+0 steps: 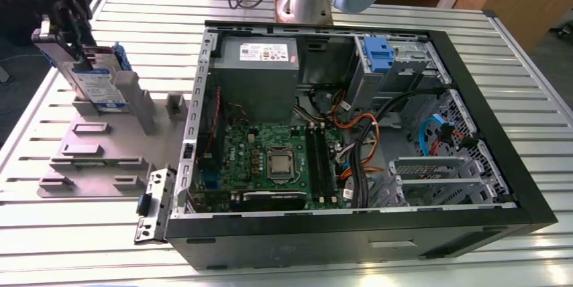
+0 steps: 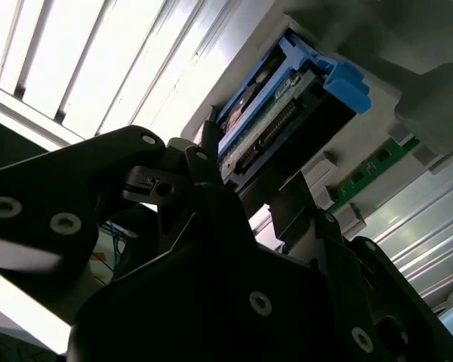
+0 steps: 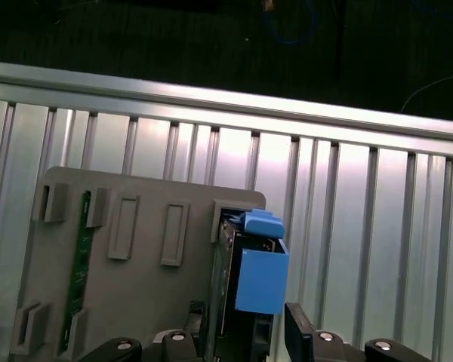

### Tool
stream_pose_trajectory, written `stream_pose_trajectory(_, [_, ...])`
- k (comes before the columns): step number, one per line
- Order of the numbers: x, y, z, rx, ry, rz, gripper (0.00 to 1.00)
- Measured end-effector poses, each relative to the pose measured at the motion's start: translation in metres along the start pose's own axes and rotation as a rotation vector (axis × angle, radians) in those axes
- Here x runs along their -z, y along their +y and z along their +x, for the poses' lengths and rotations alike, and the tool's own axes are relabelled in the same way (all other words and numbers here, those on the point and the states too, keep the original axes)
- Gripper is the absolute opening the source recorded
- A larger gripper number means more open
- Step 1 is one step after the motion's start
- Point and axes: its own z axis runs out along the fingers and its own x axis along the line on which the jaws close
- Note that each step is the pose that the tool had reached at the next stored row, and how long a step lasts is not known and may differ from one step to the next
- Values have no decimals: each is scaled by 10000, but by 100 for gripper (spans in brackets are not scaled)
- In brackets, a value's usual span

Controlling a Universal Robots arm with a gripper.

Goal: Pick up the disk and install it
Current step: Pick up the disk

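The disk (image 1: 94, 79) stands on end in a slot of the grey fixture plate (image 1: 98, 159), at the upper left of the exterior view, with its long axis upright and well apart from the computer case (image 1: 528, 193). The gripper (image 1: 79, 44) sits directly over the disk's top end. Whether it has closed on the disk cannot be told.

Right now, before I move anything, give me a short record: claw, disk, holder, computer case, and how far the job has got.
claw: at the upper end of the disk
disk: standing on edge in the grey holder, blue frame on it
grey holder: flat on the slatted table, on the exterior view's left of the case
computer case: lying open, circuit board showing
blue bracket: in the case's far corner
progress: disk is outside the case, not yet installed
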Motion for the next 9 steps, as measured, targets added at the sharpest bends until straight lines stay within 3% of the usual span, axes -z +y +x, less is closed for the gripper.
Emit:
stream_pose_trajectory(2, [-11,-1,0,-9,3,1,53])
stream_pose_trajectory(6, [-20,-1,0,-443,-16,20,53])
stream_pose_trajectory(9, [-19,-1,1,-464,-18,24,53])
